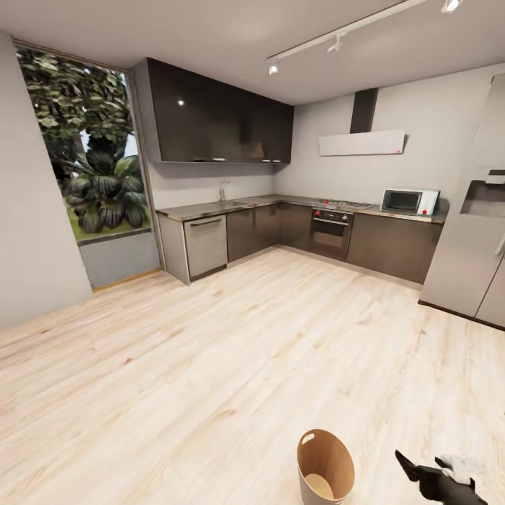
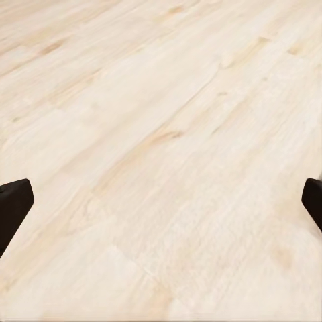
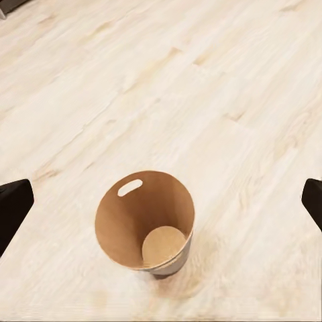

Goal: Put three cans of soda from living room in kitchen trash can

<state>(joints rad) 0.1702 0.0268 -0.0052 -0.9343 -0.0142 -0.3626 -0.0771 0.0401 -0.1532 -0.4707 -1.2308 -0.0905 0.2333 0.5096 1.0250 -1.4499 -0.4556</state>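
Note:
The tash can (image 1: 325,466) stands upright on the wood floor close in front of me, tan outside, with an oval handle hole near its rim. In the right wrist view the tash can (image 3: 145,221) sits below and between the spread fingers, and only its bare round bottom shows inside. My right gripper (image 3: 168,198) is open and holds nothing; in the head view my right gripper (image 1: 435,477) hovers just right of the bin. My left gripper (image 2: 164,201) is open over bare floor. The cans of soda and the living room are out of view.
The kitchen lies ahead: dark cabinets (image 1: 217,123), a grey counter (image 1: 210,208), a built-in oven (image 1: 331,231), a microwave (image 1: 409,201) and a silver fridge (image 1: 470,252) at the right. A tall window (image 1: 84,147) is at the left. Light wood floor (image 1: 210,351) stretches between.

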